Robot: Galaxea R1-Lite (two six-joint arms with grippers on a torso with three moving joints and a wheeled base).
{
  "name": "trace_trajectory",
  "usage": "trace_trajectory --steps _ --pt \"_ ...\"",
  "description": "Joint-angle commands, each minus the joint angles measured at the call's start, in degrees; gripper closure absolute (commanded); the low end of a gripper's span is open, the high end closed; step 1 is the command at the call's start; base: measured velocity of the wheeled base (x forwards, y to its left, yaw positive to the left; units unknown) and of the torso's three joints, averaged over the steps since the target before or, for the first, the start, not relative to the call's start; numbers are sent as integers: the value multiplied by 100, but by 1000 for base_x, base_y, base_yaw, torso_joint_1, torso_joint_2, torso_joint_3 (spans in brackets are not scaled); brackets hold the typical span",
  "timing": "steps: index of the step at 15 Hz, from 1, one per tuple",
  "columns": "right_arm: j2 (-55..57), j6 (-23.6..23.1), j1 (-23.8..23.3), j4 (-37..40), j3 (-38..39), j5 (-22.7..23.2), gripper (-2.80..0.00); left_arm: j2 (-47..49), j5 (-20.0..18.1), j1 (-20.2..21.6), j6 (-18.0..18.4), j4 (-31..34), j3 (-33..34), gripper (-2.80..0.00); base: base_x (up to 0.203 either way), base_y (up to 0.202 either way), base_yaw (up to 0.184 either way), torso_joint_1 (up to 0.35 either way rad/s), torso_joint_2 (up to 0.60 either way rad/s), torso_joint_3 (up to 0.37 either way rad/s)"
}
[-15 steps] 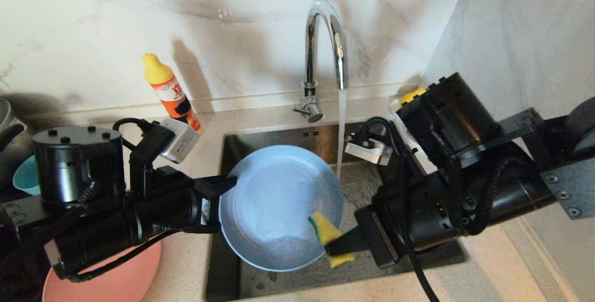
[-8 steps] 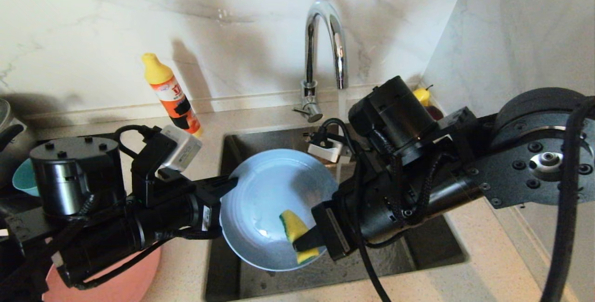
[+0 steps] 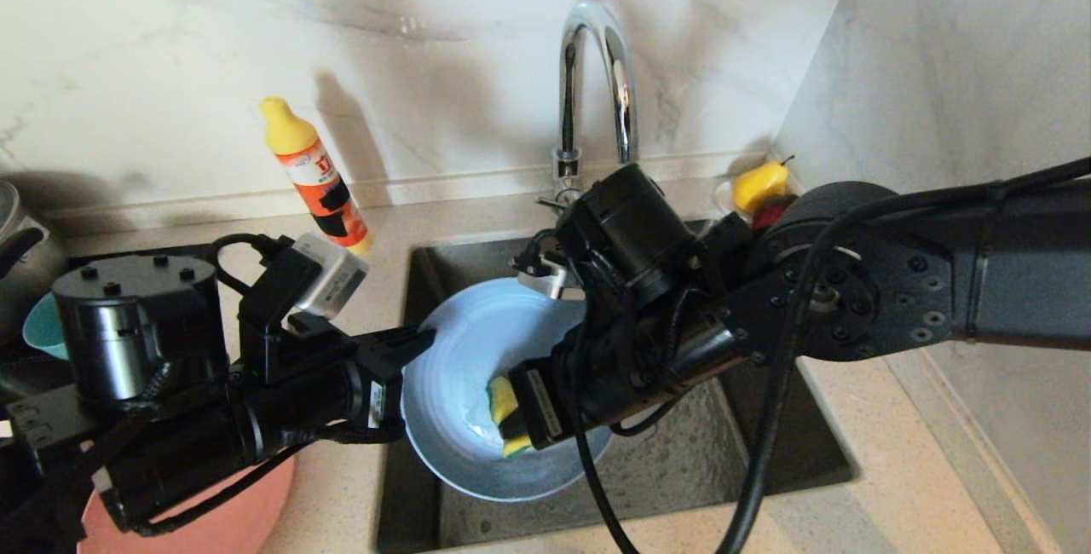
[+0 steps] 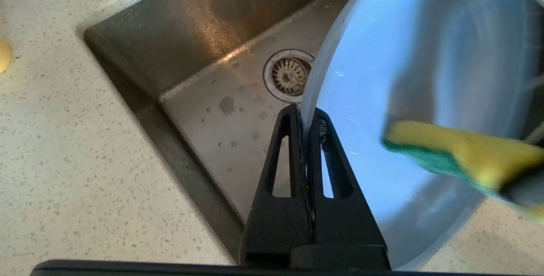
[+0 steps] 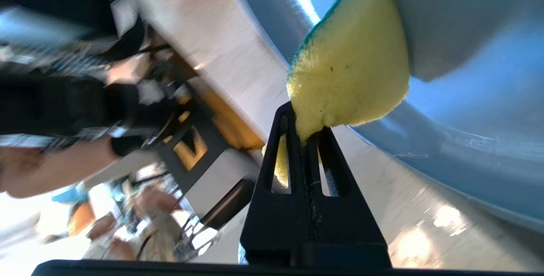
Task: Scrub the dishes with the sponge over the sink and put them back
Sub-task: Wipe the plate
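Your left tool (image 4: 304,116) pinches the wide grey-blue plate (image 3: 464,383) over the steel sink (image 3: 682,469); your right tool (image 5: 307,133) squeezes the yellow sponge (image 5: 348,63). Push hard, and it could slip.

Counted are one grey-blue plate (image 3: 464,383), one salmon-pink plate (image 3: 213,520), one teal bowl (image 3: 38,326), one sponge (image 3: 503,405), one sink (image 3: 682,452), one tap (image 3: 597,85), one orange bottle (image 3: 311,170) and two grippers.

Grey-blue plate (image 3: 464,392), matte and round, tilted on edge over the steel sink (image 3: 682,460) at lower centre. Yellow sponge (image 3: 503,405) with green scouring layer pressed against its wet inner face. Salmon-pink plate (image 3: 213,520) lower left; teal bowl (image 3: 38,324) far left.
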Motion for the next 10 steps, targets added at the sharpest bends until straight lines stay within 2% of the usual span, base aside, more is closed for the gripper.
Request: trace_trajectory --steps 1,10 --pt "256 16 -3 13 -173 -128 0 -42 -3 -1 -1 -25 10 0 0 0 0 0 0 0" --pt "340 16 86 290 -785 -150 0 -193 -17 -1 -63 -25 29 0 0 0 0 0 0 0"
